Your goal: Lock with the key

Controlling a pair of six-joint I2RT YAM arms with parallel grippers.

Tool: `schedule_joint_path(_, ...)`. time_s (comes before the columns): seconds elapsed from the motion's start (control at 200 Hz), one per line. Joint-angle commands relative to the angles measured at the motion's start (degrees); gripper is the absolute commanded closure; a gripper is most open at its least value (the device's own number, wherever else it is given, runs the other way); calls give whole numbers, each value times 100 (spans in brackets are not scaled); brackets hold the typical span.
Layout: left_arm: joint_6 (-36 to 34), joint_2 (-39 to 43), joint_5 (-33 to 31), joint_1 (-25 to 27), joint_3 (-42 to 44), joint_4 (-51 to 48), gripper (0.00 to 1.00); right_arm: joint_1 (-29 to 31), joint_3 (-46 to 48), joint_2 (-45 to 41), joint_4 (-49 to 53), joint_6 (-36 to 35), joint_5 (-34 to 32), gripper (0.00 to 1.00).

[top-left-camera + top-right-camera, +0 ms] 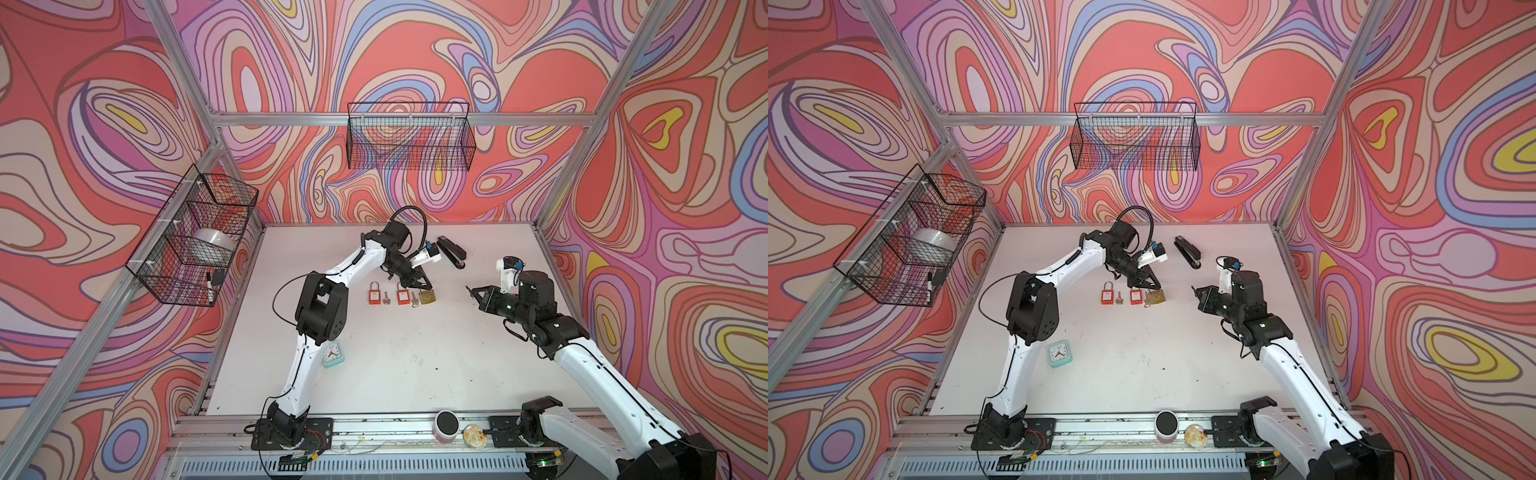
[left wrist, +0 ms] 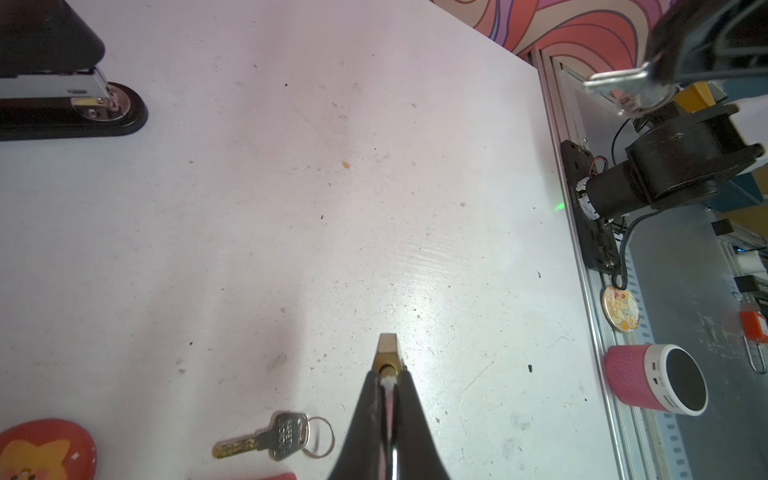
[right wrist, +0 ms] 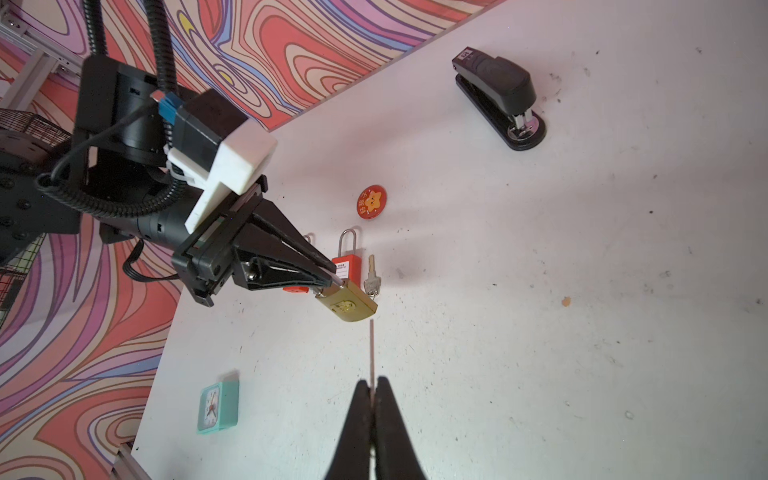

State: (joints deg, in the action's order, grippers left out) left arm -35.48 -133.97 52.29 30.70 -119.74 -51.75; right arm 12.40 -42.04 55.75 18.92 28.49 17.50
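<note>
Padlocks number three: two red padlocks (image 1: 374,296) (image 1: 402,296) and one brass padlock (image 1: 428,297). Keys also number three: two loose keys (image 1: 387,297) (image 1: 414,300) and one held key (image 2: 615,81). The desk (image 1: 395,374) carries one stapler (image 1: 451,251), one clock (image 1: 333,353) and one red badge (image 3: 371,202); just past its front edge sit one pink speaker (image 1: 446,424) and one yellow badge (image 1: 475,436), and the walls carry two wire baskets (image 1: 183,291) (image 1: 409,137), the left-hand one holding one white bowl (image 1: 212,243) and one marker (image 1: 210,286).
</note>
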Motion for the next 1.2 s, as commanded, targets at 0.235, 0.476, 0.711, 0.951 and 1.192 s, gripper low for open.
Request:
schedule_joint_path(0.235, -468, -828, -71, 103, -925, -513, 100, -27, -81, 0, 288, -210, -10, 100)
schedule_joint_path(0.476, -558, -1058, -286, 129, -1095, -336, 100, -27, 87, -174, 354, -196, -7, 100)
schedule_joint_path(0.711, -525, -1214, -426, 138, -1300, -145, 95, -27, 88, -193, 467, -259, -34, 100)
schedule_joint_path(0.951, -623, -1290, -607, 178, -1431, -257, 86, -28, 89, -202, 516, -298, -53, 100)
schedule_joint_path(1.192, -626, -1299, -952, 244, -1392, -245, 83, -27, 166, -301, 552, -288, -62, 100)
